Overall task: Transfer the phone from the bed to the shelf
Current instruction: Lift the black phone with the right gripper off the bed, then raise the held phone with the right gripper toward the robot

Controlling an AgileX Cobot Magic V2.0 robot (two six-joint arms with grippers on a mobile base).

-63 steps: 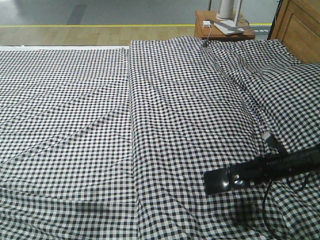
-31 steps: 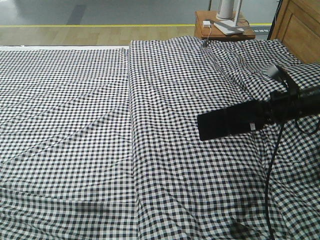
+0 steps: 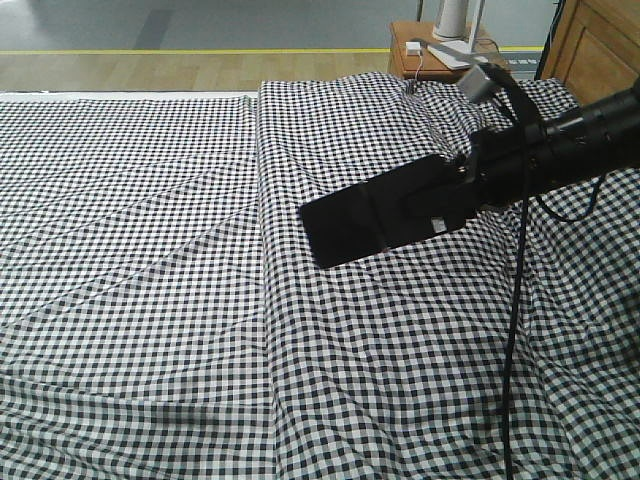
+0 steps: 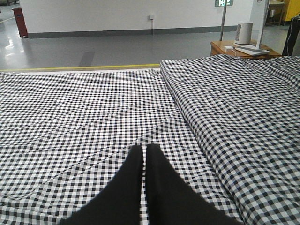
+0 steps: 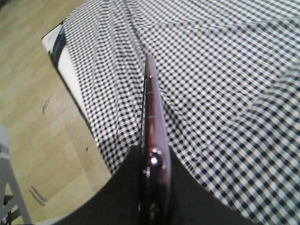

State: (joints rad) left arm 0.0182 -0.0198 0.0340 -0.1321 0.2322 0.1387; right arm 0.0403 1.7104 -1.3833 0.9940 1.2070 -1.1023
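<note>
Left gripper (image 4: pixel 144 149): lowest and nearest in its own wrist view. Both black fingers are pressed together with only a hairline seam between them, and nothing is gripped. It hangs over the left half of the bed (image 3: pixel 150 250), whose black-and-white check cover lies in long shallow folds.

Right gripper (image 5: pixel 153 157): clamped on one end of the phone (image 5: pixel 151 108). The wrist view shows the phone edge-on, its pinkish metal rim running away from the fingers. In the front view the right gripper (image 3: pixel 452 200) reaches in from the right. The phone (image 3: pixel 365 222) juts out to the left with its flat glossy black face towards the camera, tilted slightly down at the free end. It is held in the air above the raised fold down the middle of the bed, clear of the cover.

Beyond the bed: a brown wooden headboard (image 3: pixel 600 50) at the far right corner. Beside it is a small reddish-brown worktop (image 3: pixel 400 62) carrying a small white box (image 3: pixel 413 47). Farther back are pale wood floor (image 3: pixel 150 72) and a yellow line (image 3: pixel 200 51).
</note>
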